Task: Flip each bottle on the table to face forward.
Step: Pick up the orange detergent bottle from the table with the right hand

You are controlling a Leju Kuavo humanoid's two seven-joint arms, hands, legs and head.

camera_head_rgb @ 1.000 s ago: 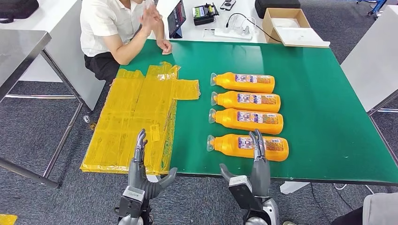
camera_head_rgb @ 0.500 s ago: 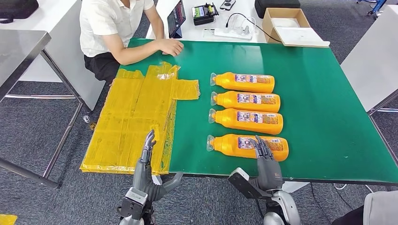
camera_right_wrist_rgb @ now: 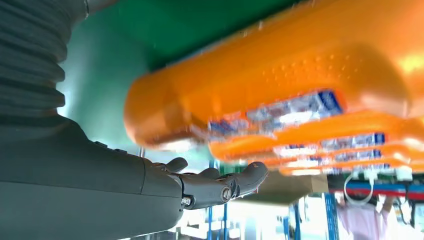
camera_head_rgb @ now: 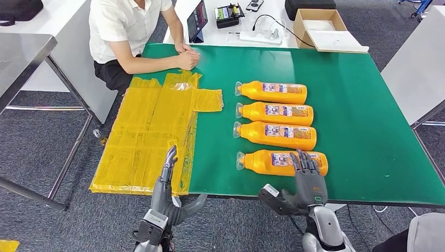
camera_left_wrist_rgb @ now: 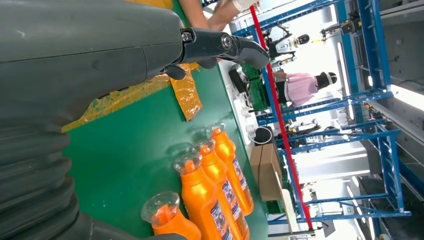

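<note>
Four orange plastic bottles with clear caps lie on their sides in a neat column on the green worktop (camera_head_rgb: 362, 121). Their caps all point toward the yellow plastic sheet (camera_head_rgb: 152, 136). The far bottle (camera_head_rgb: 273, 92) is at the top of the column, then the second bottle (camera_head_rgb: 276, 113), then the third bottle (camera_head_rgb: 276, 135). The near bottle (camera_head_rgb: 278, 162) lies close to the worktop's front edge. The bottles lie near each other with thin green gaps between them.

The right hand (camera_head_rgb: 308, 178) is at the front edge, palm down, with its fingers (camera_head_rgb: 304, 161) spread apart and lying on the label end of the near bottle. It touches the bottle but does not wrap around it. In the right wrist view the near bottle looks big and blurry, just past the hand.

The left hand (camera_head_rgb: 167, 189) hangs in front of the worktop's front edge, by the corner of the yellow sheet. Its fingers are apart and hold nothing.

There is a lot of bare green room on the right side of the bottles, and a green strip between the caps and the yellow sheet. The yellow sheet hangs over the worktop's left edge.

A person in a white shirt (camera_head_rgb: 126, 31) sits at the far left corner, with hands resting on the worktop, well apart from the bottles.
</note>
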